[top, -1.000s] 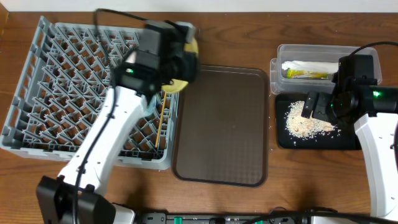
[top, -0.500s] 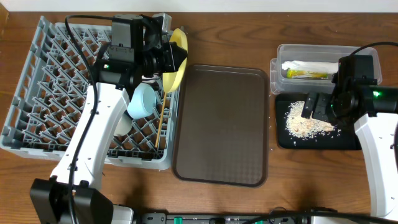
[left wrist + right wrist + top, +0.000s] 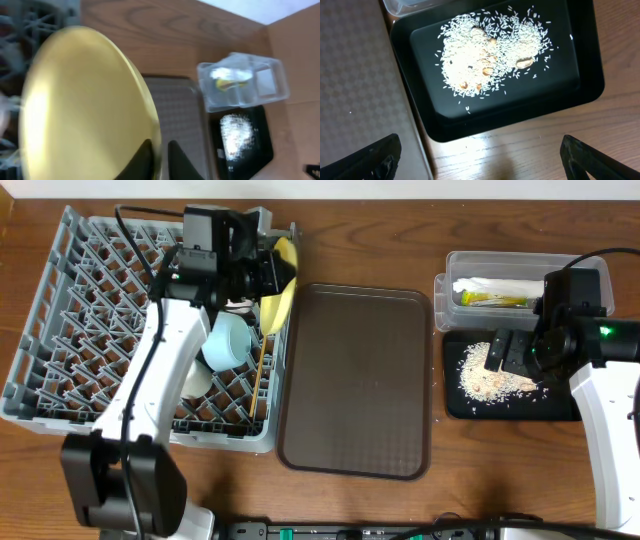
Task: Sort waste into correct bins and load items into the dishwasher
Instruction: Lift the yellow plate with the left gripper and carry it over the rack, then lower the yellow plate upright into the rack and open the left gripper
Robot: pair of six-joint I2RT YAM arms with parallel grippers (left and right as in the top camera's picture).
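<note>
At the right edge of the rack [image 3: 60,330], the left gripper [image 3: 159,161] is opening to let go of the rim of the one yellow plate [image 3: 280,288]. The plate stands on edge. Seen from overhead it is a narrow crescent whose long axis runs from the table's [image 3: 400,220] back toward its front, leaning a little, with its faces turned left and right. Also in the rack are one blue bowl [image 3: 228,340] and one white dish [image 3: 196,380] half hidden by the arm. The chopsticks [image 3: 262,372] lie there lengthwise back to front, too thin to count apart.

One brown tray [image 3: 355,380] lies between the rack and the bins. One clear tub [image 3: 590,268] holds one wrapper [image 3: 495,301] and one napkin [image 3: 488,284]. Just in front of it, one black tray [image 3: 585,60] carries a single heap of rice [image 3: 490,55]. The right gripper [image 3: 480,162] hangs over that tray, its fingers [image 3: 382,155] spread wide and holding nothing.
</note>
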